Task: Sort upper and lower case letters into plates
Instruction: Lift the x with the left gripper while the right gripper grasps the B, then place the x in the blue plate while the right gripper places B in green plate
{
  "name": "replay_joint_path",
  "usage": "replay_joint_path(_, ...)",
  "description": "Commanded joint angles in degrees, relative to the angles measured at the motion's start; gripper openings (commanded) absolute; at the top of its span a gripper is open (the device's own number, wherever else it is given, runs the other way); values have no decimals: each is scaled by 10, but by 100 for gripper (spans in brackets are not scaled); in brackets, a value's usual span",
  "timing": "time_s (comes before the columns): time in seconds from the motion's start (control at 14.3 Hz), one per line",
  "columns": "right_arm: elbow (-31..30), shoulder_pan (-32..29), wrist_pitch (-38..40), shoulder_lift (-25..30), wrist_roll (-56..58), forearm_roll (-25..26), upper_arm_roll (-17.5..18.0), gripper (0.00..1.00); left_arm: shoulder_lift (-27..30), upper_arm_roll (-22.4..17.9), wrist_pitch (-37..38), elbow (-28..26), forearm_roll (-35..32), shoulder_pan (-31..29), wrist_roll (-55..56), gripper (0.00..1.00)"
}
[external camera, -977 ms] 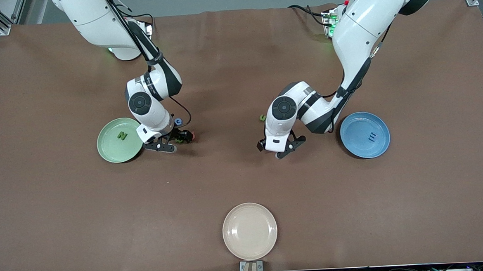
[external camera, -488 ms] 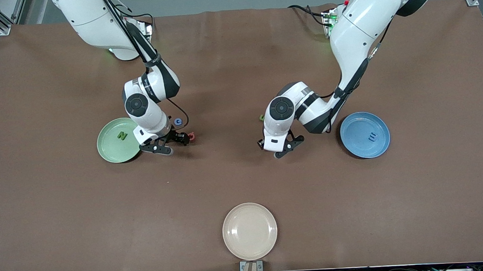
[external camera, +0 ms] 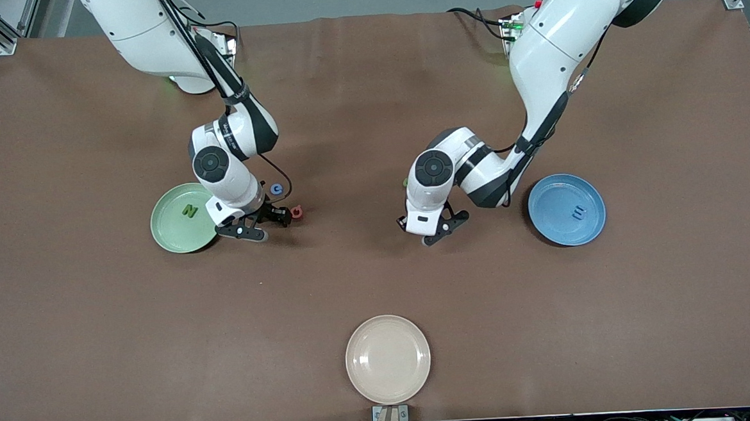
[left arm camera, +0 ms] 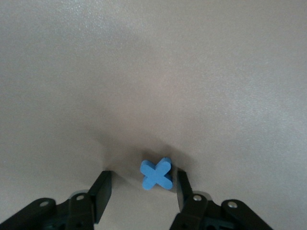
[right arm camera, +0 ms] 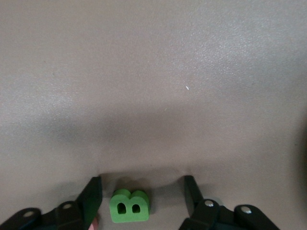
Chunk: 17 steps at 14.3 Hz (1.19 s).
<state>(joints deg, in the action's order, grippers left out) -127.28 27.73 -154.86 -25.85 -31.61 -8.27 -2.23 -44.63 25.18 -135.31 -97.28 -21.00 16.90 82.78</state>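
Three plates: one green plate (external camera: 170,237), one blue plate (external camera: 552,227), one cream plate (external camera: 388,359). Seven letters in view. Three are green: N (external camera: 189,210), B (right arm camera: 129,206), and one half hidden by the left arm (external camera: 405,182), shape unclear. Three are blue: E (external camera: 579,212), c (external camera: 276,189), X (left arm camera: 156,174). One red letter (external camera: 296,211), shape unclear. One letter per coloured plate, none in the cream one, five on the bench (external camera: 379,281). Two arms, two pincers: left pincer (left arm camera: 141,189), right pincer (right arm camera: 141,196).
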Motion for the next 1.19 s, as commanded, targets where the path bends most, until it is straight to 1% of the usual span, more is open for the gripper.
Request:
replay_joint_path(0.0, -10, 1, 0, 3, -1, 4, 3, 66, -13, -4, 5, 20, -7, 8, 10, 62)
replay_joint_path(0.07, -14, 8, 0, 3, -5, 4, 3, 63, -14, -4, 5, 21, -7, 7, 10, 59)
replay_joint_path(0.21, -18, 14, 0, 4, -7, 4, 3, 59, -15, -4, 4, 26, -7, 8, 10, 48)
replay_joint_path(0.35, -19, 21, 0, 5, -17, 3, 3, 59, -15, -4, 4, 26, -8, 8, 10, 36)
replay_joint_path(0.49, -18, 43, 0, 5, -43, 3, 3, 58, -14, -4, 4, 26, -9, 7, 8, 23)
replay_joint_path(0.63, -19, 44, 1, 5, -42, 4, 2, 57, -13, -4, 5, 26, -10, 7, 7, 10)
replay_joint_path(0.7, -18, 44, 1, 5, -42, 4, 1, 54, -9, -4, 5, 26, -11, 5, 7, 6)
replay_joint_path(0.77, -19, 44, 2, 5, -41, 5, 1, 50, 1, -4, 10, 26, -11, -3, 5, 4)
replay_joint_path(0.84, -18, 44, 4, 5, -39, 8, 1, 43, 16, -3, 17, 24, -12, -11, 4, 1)
replay_joint_path(0.91, -18, 43, 5, 5, -38, 13, 0, 34, 37, -2, 43, 22, -12, -25, -6, 1)
replay_joint_path(1.05, -18, 43, 6, 5, -37, 19, -7, 10, 72, 1, 92, 18, -5, -40, -63, 1)
replay_joint_path(1.12, -17, 42, 6, 7, -37, 19, -10, 2, 90, 3, 108, 7, -3, -52, -95, 1)
